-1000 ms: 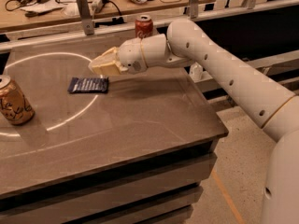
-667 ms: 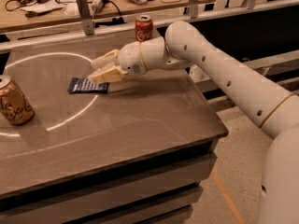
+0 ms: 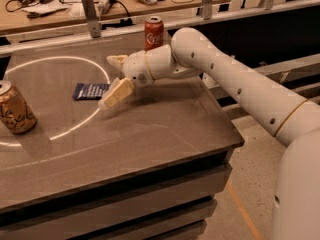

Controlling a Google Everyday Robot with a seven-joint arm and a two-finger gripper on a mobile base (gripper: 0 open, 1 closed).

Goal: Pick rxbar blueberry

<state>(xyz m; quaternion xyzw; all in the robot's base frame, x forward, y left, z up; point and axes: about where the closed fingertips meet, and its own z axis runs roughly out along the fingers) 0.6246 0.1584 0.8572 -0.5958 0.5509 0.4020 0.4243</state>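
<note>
Bar [image 3: 90,90], navy, flat on desk [image 3: 165,129]; hand [image 3: 107,82] just right of it, fingers [image 3: 118,91] spread wide, holding nothing. Red can [image 3: 154,32] behind.

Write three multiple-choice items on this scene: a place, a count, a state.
1. Where is the bar? A) flat on the table by the gripper B) atop a can C) on the floor
2. How many cans are on the table? A) one B) two C) four
3. The gripper is: A) shut on the bar B) shut on a can C) open
Key: 1 A, it lies flat there; 2 B, one red can, one gold can; 3 C, fingers apart, holding nothing.
</note>
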